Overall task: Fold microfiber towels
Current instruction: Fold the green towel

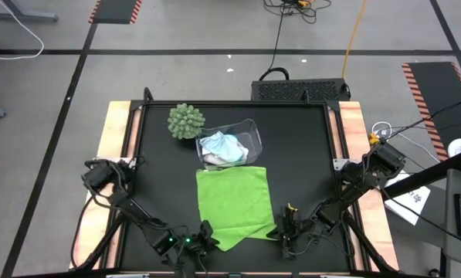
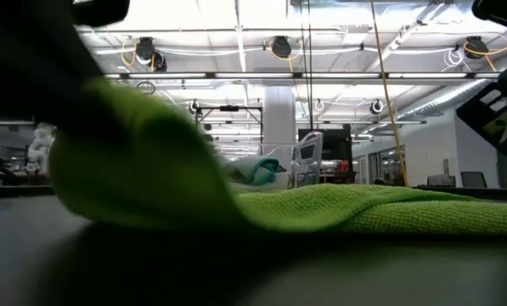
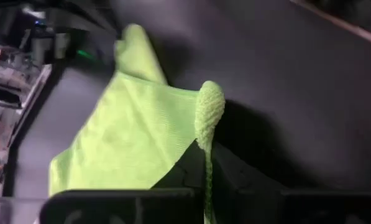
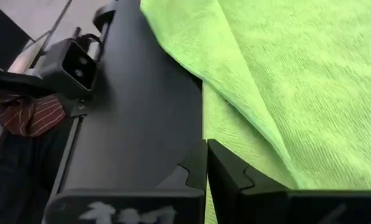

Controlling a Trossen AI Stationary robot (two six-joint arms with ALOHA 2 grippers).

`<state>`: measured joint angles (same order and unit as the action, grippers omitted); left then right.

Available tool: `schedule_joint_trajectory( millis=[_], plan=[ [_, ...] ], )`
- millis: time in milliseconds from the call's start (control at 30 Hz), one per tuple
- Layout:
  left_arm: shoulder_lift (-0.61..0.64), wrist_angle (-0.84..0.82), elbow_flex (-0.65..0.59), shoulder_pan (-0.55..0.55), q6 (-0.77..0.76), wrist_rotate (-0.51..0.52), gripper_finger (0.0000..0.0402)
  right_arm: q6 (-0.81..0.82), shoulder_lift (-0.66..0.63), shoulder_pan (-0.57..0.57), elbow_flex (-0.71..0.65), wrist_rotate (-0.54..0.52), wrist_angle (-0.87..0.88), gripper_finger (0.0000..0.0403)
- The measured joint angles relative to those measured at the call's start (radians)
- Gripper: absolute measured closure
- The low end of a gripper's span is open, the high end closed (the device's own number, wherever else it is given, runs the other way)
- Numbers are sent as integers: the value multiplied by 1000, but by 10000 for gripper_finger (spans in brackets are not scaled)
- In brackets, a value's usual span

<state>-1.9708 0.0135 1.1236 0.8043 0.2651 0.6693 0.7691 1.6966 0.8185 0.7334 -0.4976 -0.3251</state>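
A lime green towel [image 1: 232, 205] lies spread on the black table [image 1: 307, 154], in its near half, midway between the two arms. The left gripper [image 1: 205, 236] sits at the towel's near left corner, and its wrist view shows the two dark fingers [image 3: 182, 171] pressed together on a thin pinch of green cloth, with a rolled nub of the fabric standing up above the tips. The right gripper [image 1: 286, 229] is at the near right corner; its fingers [image 4: 225, 168] meet tip to tip at the towel's edge, which runs in beneath them, so it looks closed on the hem, though the pinched cloth itself is hidden. From table height, the left part of the towel [image 2: 151, 170] rises in a hump off the surface while the rest lies flat. Behind the towel, a clear plastic bin [image 1: 232, 143] holds a crumpled light blue towel [image 1: 224, 147] along with something white. A round green spiky plant [image 1: 185, 121] sits just beside the bin's far left corner.
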Motion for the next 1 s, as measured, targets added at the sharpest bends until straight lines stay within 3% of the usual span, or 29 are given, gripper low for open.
schedule_joint_trajectory(
  millis=[367,800,1000],
  plan=[
    [156,-93,0,-58,-87,45,397,-277,-1,13,0,-17,-95,393],
    [298,-93,1,-125,-118,125,399,-315,-1,-71,0,-45,-40,235],
    [305,-98,1,-130,-110,118,399,-361,-6,-101,0,-110,-36,199]
  ],
)
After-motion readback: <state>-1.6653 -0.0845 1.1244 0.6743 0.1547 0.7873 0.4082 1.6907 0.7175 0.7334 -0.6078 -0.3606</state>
